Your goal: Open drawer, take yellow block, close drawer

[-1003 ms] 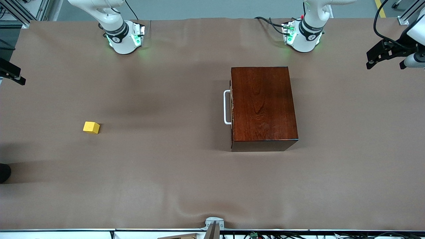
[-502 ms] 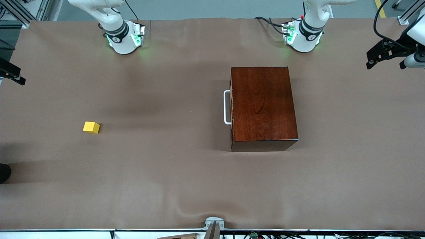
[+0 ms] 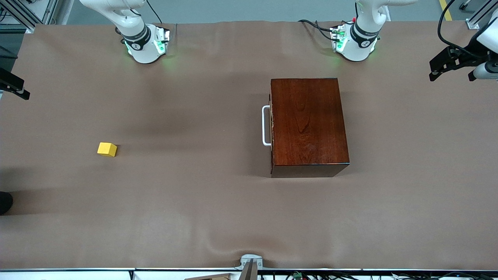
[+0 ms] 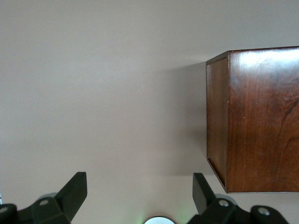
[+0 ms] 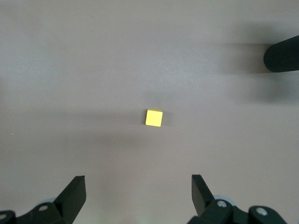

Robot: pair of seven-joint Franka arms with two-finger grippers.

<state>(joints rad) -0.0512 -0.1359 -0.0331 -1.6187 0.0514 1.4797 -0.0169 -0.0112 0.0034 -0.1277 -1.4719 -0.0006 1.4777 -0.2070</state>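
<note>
The dark reddish-brown wooden box (image 3: 307, 120) stands on the table near the left arm's base. Its drawer is shut, and the white loop handle (image 3: 266, 125) faces the right arm's end of the table. The yellow block (image 3: 107, 149) lies on the bare table toward the right arm's end, well apart from the box. My left gripper (image 4: 139, 185) is open and empty, high over the table beside the box (image 4: 261, 116). My right gripper (image 5: 138, 185) is open and empty, high over the table, with the yellow block (image 5: 154, 118) below and ahead of its fingers.
A brown cloth (image 3: 194, 202) covers the table. My black grippers stick in at the left arm's end (image 3: 451, 62) and the right arm's end (image 3: 13, 85). A dark rounded object (image 3: 4, 202) sits at the table's edge at the right arm's end and shows in the right wrist view (image 5: 282, 57).
</note>
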